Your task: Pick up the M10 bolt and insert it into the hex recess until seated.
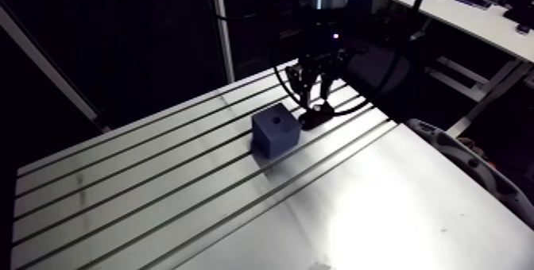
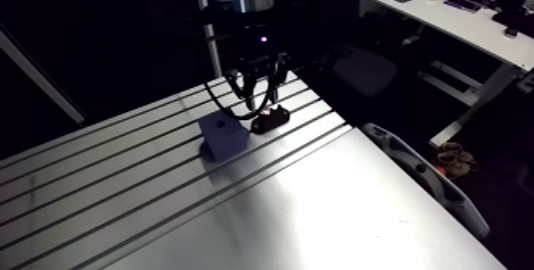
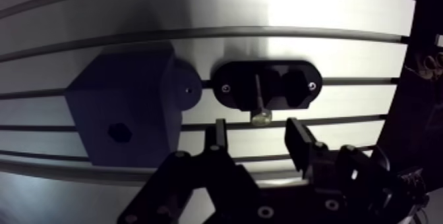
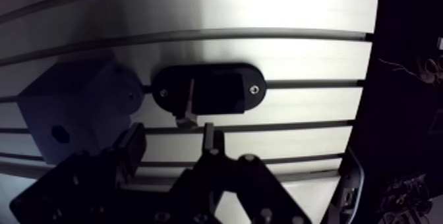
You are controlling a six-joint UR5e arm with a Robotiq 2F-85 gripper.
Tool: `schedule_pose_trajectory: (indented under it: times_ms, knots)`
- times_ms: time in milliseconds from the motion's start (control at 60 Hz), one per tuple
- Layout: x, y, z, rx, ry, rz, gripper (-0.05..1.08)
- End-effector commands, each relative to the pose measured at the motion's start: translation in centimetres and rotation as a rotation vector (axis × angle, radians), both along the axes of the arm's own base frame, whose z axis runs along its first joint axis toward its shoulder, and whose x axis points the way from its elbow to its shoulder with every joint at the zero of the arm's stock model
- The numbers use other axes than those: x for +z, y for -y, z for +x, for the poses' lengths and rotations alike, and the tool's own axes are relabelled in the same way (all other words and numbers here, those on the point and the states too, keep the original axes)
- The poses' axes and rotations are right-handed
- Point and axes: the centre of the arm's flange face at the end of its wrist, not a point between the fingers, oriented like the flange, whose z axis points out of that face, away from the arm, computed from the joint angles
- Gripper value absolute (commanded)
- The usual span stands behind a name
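I see a matte blue block [image 3: 125, 108] with chamfered, faceted edges sitting on the grooved aluminium bench [image 3: 296, 2], a small hex recess [image 3: 118, 132] sunk in its top face. Close beside it lies a smooth black oval holder [image 3: 300, 85] with a screw at each end. The bolt [image 3: 260, 101] rests across the holder's middle, a slim metal shank with its pale head toward my tool [image 3: 257, 141]. The tool hangs over it, dark fingers spread and gripping nothing.
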Motion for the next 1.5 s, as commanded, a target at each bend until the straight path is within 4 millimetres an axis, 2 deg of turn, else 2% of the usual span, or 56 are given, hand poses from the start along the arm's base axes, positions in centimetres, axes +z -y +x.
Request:
schedule_pose_trajectory:
  times_ms: [17,1500]
  knots:
    - [-0.14,-0.03,0.0,-0.001,0.003,0.002,0.44]
    - [-0.48,-0.07,0.0,0.005,-0.01,0.013,0.46]
